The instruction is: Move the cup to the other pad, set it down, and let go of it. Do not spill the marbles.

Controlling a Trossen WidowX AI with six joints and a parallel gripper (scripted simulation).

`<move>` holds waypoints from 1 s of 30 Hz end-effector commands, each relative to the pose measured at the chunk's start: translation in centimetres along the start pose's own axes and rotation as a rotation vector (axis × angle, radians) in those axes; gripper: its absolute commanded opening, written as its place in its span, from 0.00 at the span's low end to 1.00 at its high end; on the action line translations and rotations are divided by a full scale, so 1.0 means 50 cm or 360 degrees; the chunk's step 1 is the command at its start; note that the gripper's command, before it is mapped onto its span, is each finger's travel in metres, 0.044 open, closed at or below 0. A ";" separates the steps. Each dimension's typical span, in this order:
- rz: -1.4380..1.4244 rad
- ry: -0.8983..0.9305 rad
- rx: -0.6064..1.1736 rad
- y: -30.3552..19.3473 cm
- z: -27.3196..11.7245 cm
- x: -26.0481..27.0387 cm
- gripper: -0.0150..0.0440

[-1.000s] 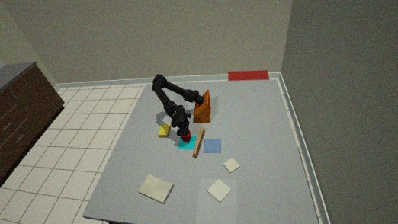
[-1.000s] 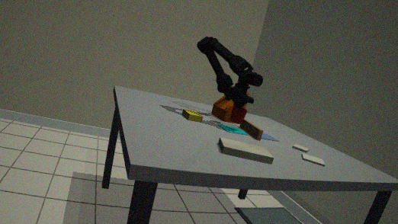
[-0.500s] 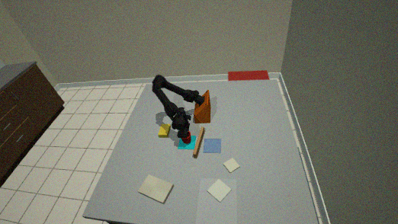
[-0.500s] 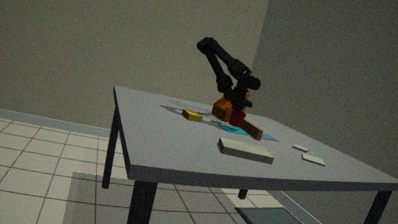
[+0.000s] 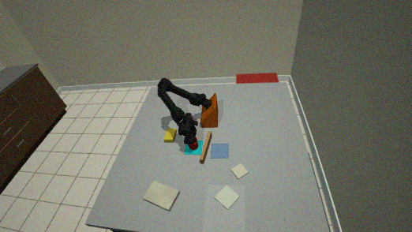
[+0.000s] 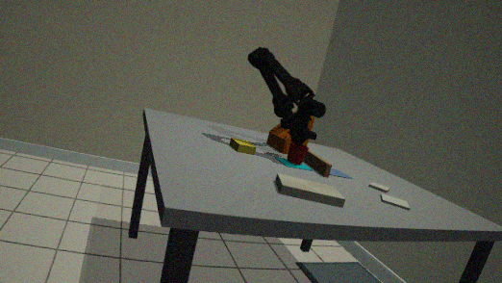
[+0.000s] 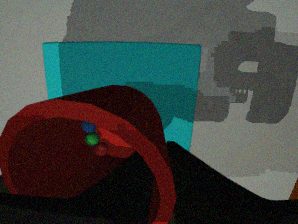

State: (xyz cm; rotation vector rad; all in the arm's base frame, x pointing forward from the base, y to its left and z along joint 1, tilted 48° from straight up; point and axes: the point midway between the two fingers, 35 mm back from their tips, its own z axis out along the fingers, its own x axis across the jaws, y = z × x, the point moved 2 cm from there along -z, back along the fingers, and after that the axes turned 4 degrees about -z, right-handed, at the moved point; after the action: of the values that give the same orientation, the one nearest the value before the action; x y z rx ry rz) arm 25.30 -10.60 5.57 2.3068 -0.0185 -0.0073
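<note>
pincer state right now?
Pincer: closed on the red cup, marbles inside, over the teal pad.
</note>
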 end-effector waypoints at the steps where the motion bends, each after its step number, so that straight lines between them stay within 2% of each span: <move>1: 0.0000 0.0001 0.0000 0.000 -0.001 0.000 0.25; 11: 0.0000 0.0001 0.0000 0.000 -0.001 0.000 0.25; 16: 0.0000 0.0001 0.0000 0.000 -0.001 0.000 0.47; 30: -0.0002 -0.0001 0.0003 -0.001 -0.018 0.002 0.47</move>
State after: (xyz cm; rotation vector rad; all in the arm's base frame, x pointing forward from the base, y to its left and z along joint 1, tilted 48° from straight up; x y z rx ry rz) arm 25.17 -10.17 5.82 2.3071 -0.0101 -0.0193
